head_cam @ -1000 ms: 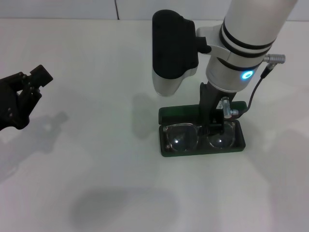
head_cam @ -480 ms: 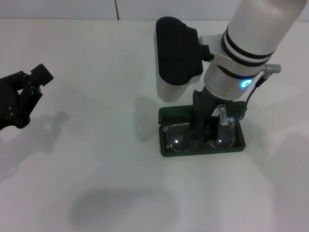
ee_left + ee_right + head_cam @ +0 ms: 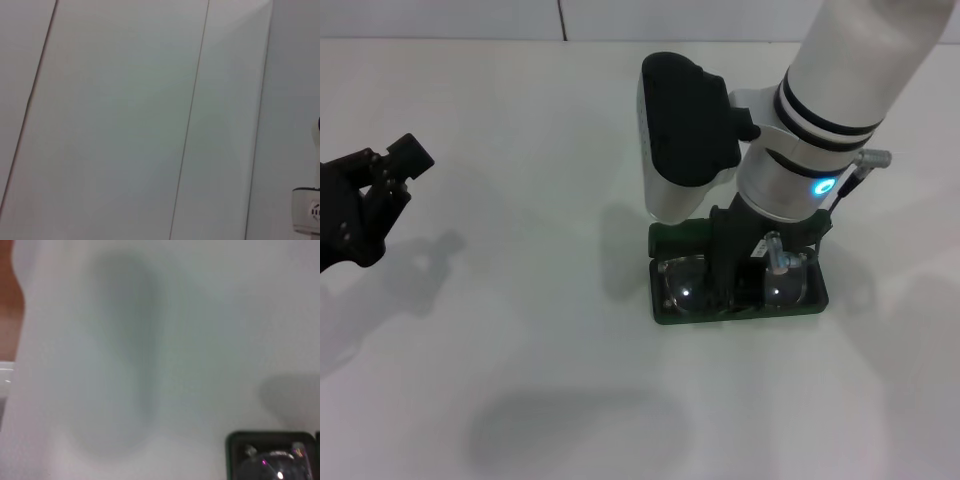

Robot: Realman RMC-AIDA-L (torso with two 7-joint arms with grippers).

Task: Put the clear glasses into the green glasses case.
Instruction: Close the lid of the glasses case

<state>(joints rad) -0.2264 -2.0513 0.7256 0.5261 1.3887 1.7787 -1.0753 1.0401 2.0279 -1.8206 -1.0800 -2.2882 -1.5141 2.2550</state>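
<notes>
Lowered further since a second ago, the right gripper (image 3: pixel 745 278) is now just above the open case (image 3: pixel 670 240), which sits right of the table's (image 3: pixel 520 350) centre. The glasses (image 3: pixel 688 285) are lying inside the case, lenses up, and the low wrist is moving over them. Whether its fingers are spread or pinching the bridge cannot be told. The left gripper (image 3: pixel 365 205) is parked at the table's left edge, well clear, its fingers nearly shut.
</notes>
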